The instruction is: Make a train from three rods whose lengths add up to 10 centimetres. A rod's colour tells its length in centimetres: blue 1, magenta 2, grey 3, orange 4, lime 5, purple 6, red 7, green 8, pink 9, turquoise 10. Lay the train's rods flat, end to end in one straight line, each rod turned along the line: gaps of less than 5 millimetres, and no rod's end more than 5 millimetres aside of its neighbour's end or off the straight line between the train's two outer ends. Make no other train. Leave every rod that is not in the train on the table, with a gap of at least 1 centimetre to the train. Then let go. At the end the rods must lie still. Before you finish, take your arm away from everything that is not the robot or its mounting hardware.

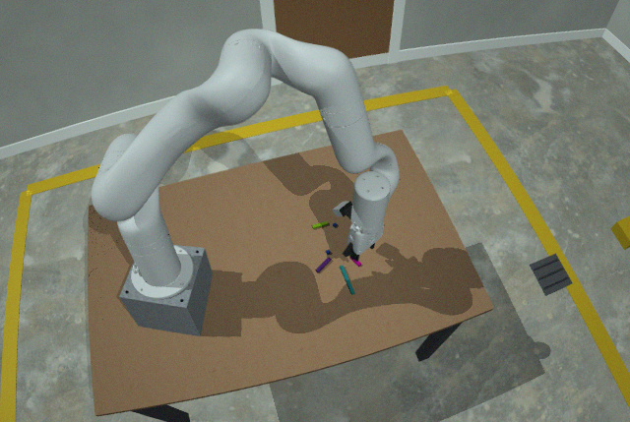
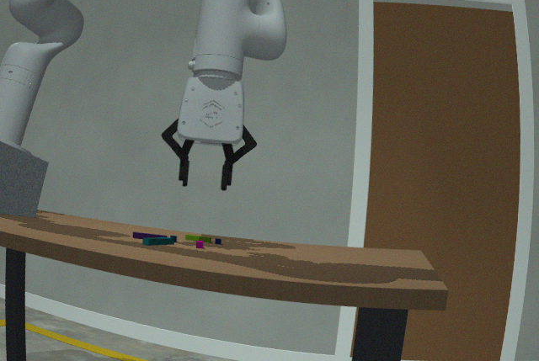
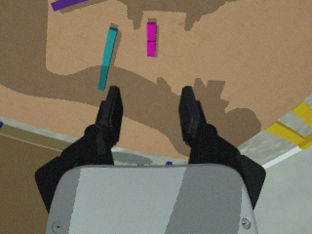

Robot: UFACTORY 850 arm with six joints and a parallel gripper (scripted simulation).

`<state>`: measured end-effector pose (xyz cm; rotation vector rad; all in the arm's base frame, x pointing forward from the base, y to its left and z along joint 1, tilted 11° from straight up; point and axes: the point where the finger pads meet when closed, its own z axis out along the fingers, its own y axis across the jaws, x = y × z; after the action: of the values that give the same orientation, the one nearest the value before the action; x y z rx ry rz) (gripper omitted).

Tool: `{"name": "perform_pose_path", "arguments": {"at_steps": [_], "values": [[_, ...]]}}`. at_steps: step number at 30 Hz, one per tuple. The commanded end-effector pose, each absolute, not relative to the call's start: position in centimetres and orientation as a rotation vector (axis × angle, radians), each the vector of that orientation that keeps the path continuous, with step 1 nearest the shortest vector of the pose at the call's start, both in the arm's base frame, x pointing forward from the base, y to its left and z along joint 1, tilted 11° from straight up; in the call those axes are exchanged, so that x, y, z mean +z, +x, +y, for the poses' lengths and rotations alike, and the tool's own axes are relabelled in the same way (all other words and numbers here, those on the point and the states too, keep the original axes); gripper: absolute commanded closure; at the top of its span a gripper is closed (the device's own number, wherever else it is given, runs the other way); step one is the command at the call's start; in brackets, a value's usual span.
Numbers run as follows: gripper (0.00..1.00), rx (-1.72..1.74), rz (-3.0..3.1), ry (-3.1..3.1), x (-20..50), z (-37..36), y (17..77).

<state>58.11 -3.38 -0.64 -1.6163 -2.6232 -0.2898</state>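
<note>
The gripper (image 1: 351,256) (image 2: 203,187) (image 3: 150,97) hung above the table (image 1: 244,356) (image 2: 217,265) (image 3: 253,63), pointing down, its fingers well over halfway open with a wide gap between them. Nothing was in their hold, and the fingertips stood clear above the rods.

Two magenta rods (image 1: 356,262) (image 2: 200,244) (image 3: 151,40) lay flat, end to end in one line, with only a thin dark seam between them in the wrist view. From above, part of this pair was hidden by the gripper, and its visible end pointed near and to the right.

The turquoise rod (image 1: 346,279) (image 2: 158,241) (image 3: 107,58) lay to the left of the magenta pair and reached nearer, slanting, with a clear gap between them. Farther left was the purple rod (image 1: 323,265) (image 2: 149,235) (image 3: 69,4), lying diagonally and apart from both. One blue rod (image 1: 328,252) (image 2: 173,236) was just beyond the purple rod's far end.

On the far side of the group, the lime rod (image 1: 320,225) (image 2: 198,238) lay crosswise, its right part darker than its left. A second blue rod (image 1: 335,225) (image 2: 217,241) sat near its right end, apart from it. The two magenta rods had no third rod joined to their line, so a train of three was not complete
</note>
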Motion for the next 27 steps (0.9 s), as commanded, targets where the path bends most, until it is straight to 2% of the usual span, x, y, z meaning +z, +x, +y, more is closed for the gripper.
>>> {"name": "perform_pose_path", "arguments": {"at_steps": [1,27], "values": [[0.0,-0.291,-2.625,-1.617,-0.53,-3.41,58.22],[0.0,-0.305,-2.705,-1.493,-0.68,-3.07,57.72]]}}
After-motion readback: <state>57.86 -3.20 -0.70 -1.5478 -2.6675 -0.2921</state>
